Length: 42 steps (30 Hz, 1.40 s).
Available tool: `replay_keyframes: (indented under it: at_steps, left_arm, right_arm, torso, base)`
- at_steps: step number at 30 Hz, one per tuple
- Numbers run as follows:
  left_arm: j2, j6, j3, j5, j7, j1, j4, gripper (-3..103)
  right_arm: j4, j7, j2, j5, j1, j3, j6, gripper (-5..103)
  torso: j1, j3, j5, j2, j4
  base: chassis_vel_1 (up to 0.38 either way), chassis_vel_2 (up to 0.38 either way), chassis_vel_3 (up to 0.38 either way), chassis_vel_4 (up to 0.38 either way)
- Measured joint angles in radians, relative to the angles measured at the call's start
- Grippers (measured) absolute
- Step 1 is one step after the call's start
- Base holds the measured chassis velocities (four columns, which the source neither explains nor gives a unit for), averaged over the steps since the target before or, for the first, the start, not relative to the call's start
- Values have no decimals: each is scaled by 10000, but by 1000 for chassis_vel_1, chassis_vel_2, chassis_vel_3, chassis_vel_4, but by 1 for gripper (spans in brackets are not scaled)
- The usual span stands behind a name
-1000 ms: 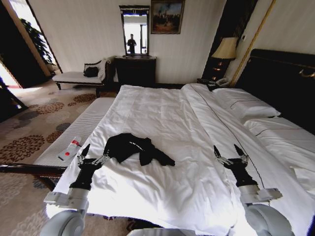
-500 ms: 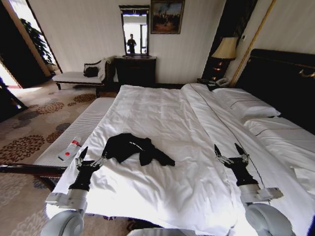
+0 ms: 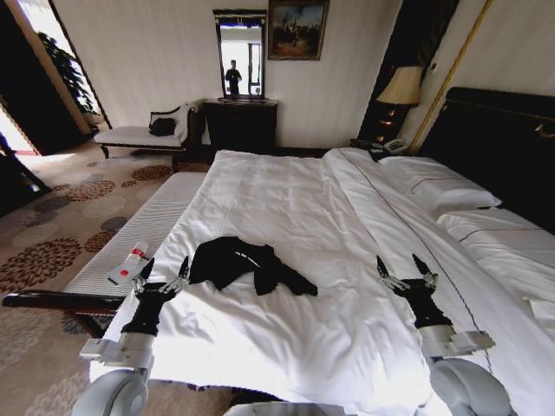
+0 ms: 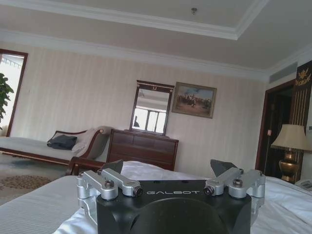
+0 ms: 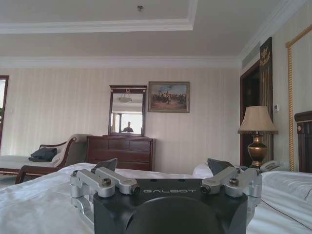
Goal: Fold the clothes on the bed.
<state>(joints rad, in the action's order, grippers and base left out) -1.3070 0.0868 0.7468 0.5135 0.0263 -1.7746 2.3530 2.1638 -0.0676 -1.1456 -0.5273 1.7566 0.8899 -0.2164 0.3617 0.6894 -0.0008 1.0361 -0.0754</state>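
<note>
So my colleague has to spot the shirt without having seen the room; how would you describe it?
Start at the big white bed. Near its foot, just ahead of the left hand, lies a crumpled black T-shirt, the single dark item on the white sheets.

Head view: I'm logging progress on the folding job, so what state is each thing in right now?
T-shirt: crumpled in a heap on the bed, not folded, held by neither gripper.
Bed: made, white duvet spread flat.
Left gripper: open, empty, over the bed just beside the T-shirt.
Right gripper: open, empty, over the duvet, well apart from the T-shirt.
Tube: lying on its side on the bench.
Lamp: off.
</note>
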Motion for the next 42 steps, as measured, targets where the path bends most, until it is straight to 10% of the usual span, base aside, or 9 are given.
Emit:
replay_keyframes:
  at_steps: [42]
  left_arm:
    - [79,-78,-45,233,4,305,-393,100]
  right_arm:
    - [-121,-33,-369,162,-10,-191,-256,100]
  torso:
    - [-1,0,0,0,-1]
  base:
    - [41,78,-43,-81]
